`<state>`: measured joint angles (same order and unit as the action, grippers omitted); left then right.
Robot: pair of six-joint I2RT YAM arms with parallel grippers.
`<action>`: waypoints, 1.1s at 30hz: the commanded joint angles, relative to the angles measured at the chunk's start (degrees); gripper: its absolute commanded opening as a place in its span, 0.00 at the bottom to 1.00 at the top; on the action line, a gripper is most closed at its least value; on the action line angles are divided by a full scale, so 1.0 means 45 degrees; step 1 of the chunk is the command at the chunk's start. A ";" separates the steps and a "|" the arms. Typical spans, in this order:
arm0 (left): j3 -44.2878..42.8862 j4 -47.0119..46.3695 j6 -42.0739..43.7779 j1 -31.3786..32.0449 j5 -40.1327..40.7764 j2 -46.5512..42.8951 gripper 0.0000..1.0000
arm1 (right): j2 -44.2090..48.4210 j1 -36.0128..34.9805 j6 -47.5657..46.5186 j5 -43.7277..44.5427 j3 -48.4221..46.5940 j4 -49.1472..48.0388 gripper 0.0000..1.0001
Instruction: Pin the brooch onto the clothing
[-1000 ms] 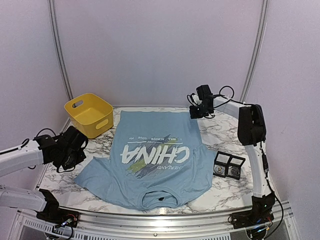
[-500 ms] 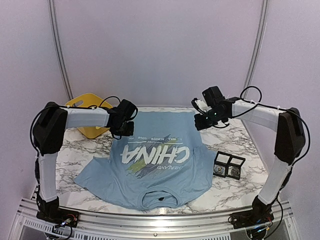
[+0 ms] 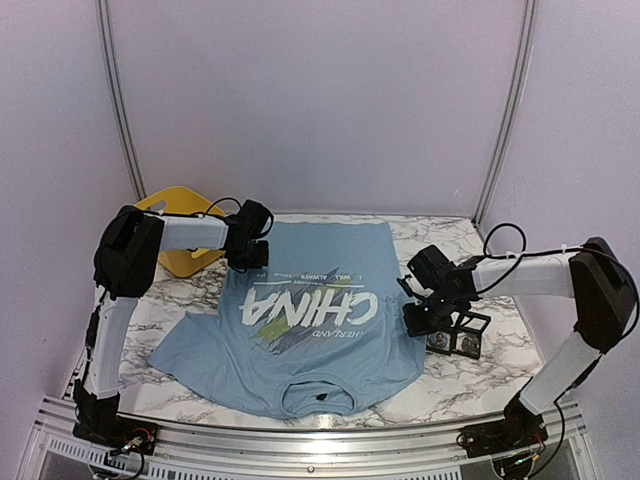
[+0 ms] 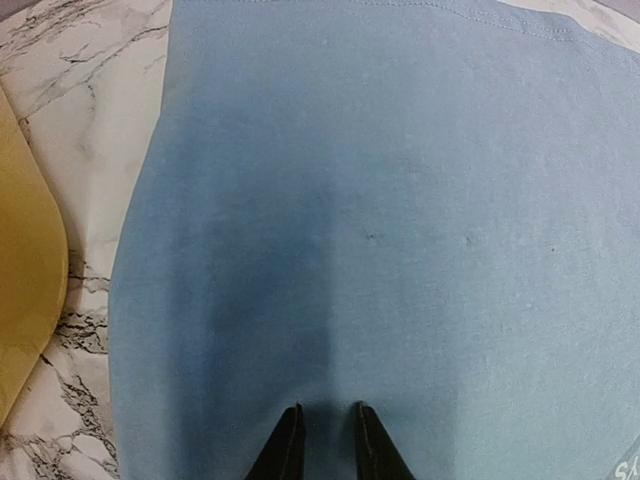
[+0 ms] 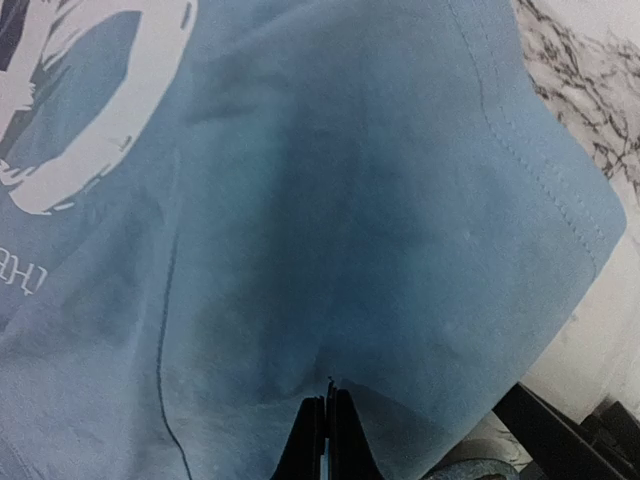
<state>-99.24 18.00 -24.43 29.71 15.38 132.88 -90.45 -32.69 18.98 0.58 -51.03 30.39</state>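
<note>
Two end effectors [image 4: 323, 438] [image 5: 327, 415] near T-shirt [image 3: 350, 350] edges

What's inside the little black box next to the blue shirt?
Two small round shiny things sit in the open black box, too small to name. The right gripper hides the box's far left corner, so anything there is covered.

Marble table [image 3: 462, 378]: T-shirt [image 3: 300, 345], yellow bin [image 3: 165, 202], black case [image 3: 470, 336].

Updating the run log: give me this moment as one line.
left gripper: open, empty, over T-shirt near hem | right gripper: shut, at sleeve edge, beside black box
</note>
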 commanded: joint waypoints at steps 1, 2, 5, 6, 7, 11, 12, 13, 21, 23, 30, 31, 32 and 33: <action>0.0412 0.0454 0.0008 -0.0109 0.0098 0.0156 0.19 | 0.0063 -0.0058 0.0905 0.0575 0.0578 -0.0699 0.00; 0.0491 0.0453 0.0034 -0.0132 0.0174 0.0102 0.19 | -0.0023 -0.0060 0.0961 0.0575 0.0729 -0.0758 0.00; 0.0796 0.0424 -0.0074 -0.0295 0.0359 -0.0112 0.19 | -0.0261 -0.0012 0.1142 0.1023 0.1050 -0.0837 0.00; 0.0878 0.0401 -0.0096 -0.0326 0.0414 -0.0173 0.19 | -0.0364 0.0007 0.1198 0.1199 0.1083 -0.0777 0.00; 0.0940 0.0388 -0.0099 -0.0350 0.0448 -0.0222 0.19 | -0.0443 0.0063 0.1229 0.1339 0.1095 -0.0719 0.00; 0.1008 0.0357 0.0014 -0.0363 0.0395 -0.0280 0.19 | -0.0407 0.0272 0.1241 0.1682 0.1131 -0.0454 0.00; 0.1044 0.0337 0.0042 -0.0371 0.0436 -0.0304 0.19 | -0.0307 0.0374 0.1232 0.1763 0.1152 -0.0294 0.00; 0.1066 0.0336 0.0057 -0.0370 0.0448 -0.0309 0.19 | -0.0179 0.0487 0.1211 0.1783 0.1186 -0.0219 0.00; 0.1133 0.0301 0.0186 -0.0368 0.0655 -0.0406 0.19 | 0.0488 0.0790 0.1214 0.1096 0.1771 -0.0048 0.00; 0.1155 0.0260 0.0203 -0.0373 0.0720 -0.0427 0.20 | 0.0546 0.0780 0.1231 0.1167 0.1878 -0.0007 0.00; 0.1082 0.0238 0.0424 -0.0372 0.1139 -0.0485 0.20 | 0.1268 0.0782 0.1454 0.0959 0.2534 0.0860 0.00; 0.1077 0.0256 0.0447 -0.0373 0.1340 -0.0471 0.20 | 0.1448 0.0782 0.1505 0.0693 0.2699 0.0822 0.00; 0.1077 0.0258 0.0469 -0.0373 0.1489 -0.0467 0.20 | 0.1617 0.0741 0.1553 0.0435 0.2837 0.0778 0.00; 0.1077 0.0258 0.0474 -0.0373 0.1569 -0.0449 0.20 | 0.1690 0.0674 0.1613 0.0227 0.2832 0.0767 0.00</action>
<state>-95.79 16.01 -23.29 28.71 19.09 131.33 -84.05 -29.65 24.38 5.02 -41.01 27.73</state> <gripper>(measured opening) 0.200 0.001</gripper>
